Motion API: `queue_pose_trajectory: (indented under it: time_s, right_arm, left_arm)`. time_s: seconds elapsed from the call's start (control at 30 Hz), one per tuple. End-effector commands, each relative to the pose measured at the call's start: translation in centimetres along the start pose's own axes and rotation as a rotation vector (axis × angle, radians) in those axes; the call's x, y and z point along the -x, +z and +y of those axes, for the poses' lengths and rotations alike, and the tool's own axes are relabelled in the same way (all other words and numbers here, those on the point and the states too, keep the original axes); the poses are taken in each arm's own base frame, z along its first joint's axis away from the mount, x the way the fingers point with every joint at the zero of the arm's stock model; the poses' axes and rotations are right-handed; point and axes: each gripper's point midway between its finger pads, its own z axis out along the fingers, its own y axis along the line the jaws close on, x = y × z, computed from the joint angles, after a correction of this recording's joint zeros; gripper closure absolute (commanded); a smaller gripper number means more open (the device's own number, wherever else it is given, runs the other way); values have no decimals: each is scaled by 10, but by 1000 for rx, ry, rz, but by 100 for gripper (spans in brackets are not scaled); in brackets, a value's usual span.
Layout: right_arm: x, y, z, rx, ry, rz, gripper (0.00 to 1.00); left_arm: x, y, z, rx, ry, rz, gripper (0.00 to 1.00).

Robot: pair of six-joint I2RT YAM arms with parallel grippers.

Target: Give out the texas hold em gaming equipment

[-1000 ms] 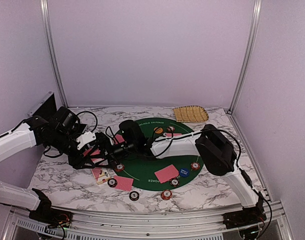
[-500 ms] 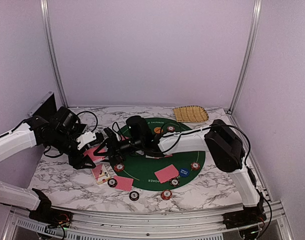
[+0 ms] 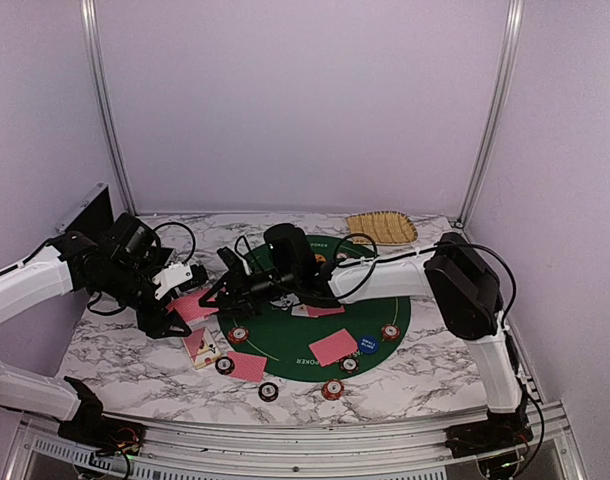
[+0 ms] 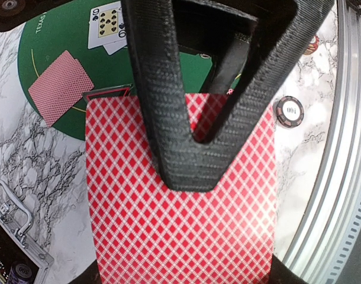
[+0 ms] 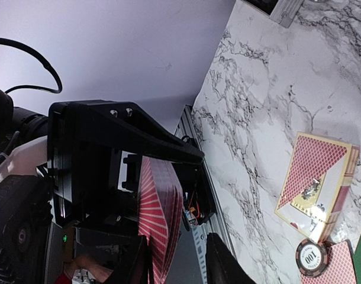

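**Left end effector** [image 4: 189, 171]: two black, coarsely ribbed fingers are spread well apart. They pinch a stack of red-backed cards [image 4: 180, 236]. The backs are glossy, with a white diamond lattice on red and rounded corners. The stack is held above the left part of the counter [image 3: 135, 370], a white slab with grey marble veining.

**Right end effector** [image 5: 180, 264]: it reaches across to the left arm. Its two dark fingers are partly spread and straddle the free edge of the held stack. A gap shows between the cards and one finger, so no pinch is visible.

**Items on the counter**
- Round green felt mat [image 3: 285, 340]: flat, with a thin pale ring line and white lettering.
- Single red-backed card [image 4: 61, 87]: rectangular, lying face down on the felt.
- Nine of spades [image 4: 106, 21]: white face up, on the felt.
- Blue button [image 3: 368, 343]: a small disc near the mat's near right edge.
- Orange button [image 3: 316, 261]: a small disc at the mat's far side.
- Striped chip marked 100 [image 4: 289, 111]: a dark disc with a pale edge pattern, on the bare marble.
- Card box [image 5: 319, 189]: a cream rectangular carton with a red lattice panel, on the marble just beside the mat.
- Tan woven tray [image 3: 382, 228]: ribbed, at the far edge.
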Motion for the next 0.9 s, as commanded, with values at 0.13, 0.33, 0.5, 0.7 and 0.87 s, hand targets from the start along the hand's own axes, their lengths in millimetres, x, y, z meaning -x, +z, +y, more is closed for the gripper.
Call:
queue_pose_trajectory:
  time_s: [0.13,0.33,0.5,0.7,0.87]
  right_arm:
    - [5,-14,24,22,-15,-19,80]
    - [3,-18,30,26,-17,-19,93]
    - [3,-24,34,42,-6,-29,100]
    - [5,-37,35,53,14,-46,100]
    - [6,-51,27,27,32,-54,100]
  left_arm:
    - [6,-6,4,25,5,-33,100]
    - [2,-4,4,31,6,-23,100]
    - [0,-3,6,38,8,-14,100]
    - [-3,-2,7,47,12,-1,100]
    - [-3,-1,7,47,10,1,100]
